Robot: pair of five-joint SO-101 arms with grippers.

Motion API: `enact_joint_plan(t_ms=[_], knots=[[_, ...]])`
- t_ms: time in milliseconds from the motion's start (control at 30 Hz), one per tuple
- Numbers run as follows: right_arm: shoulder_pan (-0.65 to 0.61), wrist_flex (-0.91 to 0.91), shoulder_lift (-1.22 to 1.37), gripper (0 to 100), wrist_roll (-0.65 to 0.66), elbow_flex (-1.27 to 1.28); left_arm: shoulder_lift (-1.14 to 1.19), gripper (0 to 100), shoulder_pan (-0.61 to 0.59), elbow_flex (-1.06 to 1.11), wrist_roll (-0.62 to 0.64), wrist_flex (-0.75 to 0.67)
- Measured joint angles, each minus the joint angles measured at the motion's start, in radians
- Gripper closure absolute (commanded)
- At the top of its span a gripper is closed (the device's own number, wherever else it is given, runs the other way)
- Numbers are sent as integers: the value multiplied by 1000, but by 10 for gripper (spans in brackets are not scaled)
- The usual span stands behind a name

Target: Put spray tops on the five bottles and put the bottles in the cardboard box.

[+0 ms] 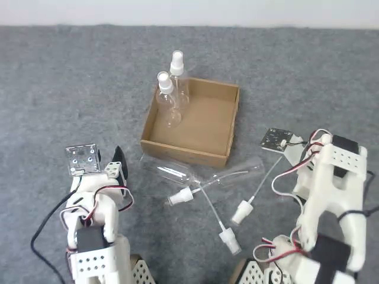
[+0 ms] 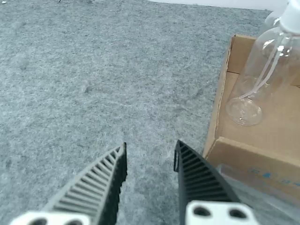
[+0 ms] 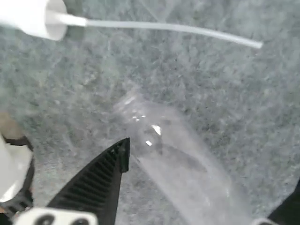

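The cardboard box sits mid-carpet, with two capped bottles standing in its far left corner. One of these bottles also appears in the left wrist view, inside the box. In front of the box lie two clear bottles and three spray tops with tubes. My left gripper is open over bare carpet left of the box. My right gripper is open, its fingers on either side of a lying uncapped bottle, with a spray top just beyond the bottle's neck.
Grey carpet covers the whole table, with free room to the left of the box and behind it. The right arm stands at the right edge and the left arm's base at the bottom left.
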Motion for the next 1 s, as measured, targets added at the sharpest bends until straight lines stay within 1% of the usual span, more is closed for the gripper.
enact_joint_plan(t_ms=[100,133,200,333,433,633,700,1000], knots=[[28,-58,54,550,8,0,0,842,0,0,0,0],[37,-80,71,566,11,0,0,842,0,0,0,0],[51,-115,100,623,11,0,0,842,0,0,0,0],[66,-163,144,774,12,0,0,842,0,0,0,0],[66,-178,153,830,12,0,0,842,0,0,0,0],[66,-178,153,840,12,0,0,843,0,0,0,0],[66,-178,153,840,-6,0,0,844,0,0,0,0],[66,-178,153,840,-279,-69,0,844,0,0,0,0]])
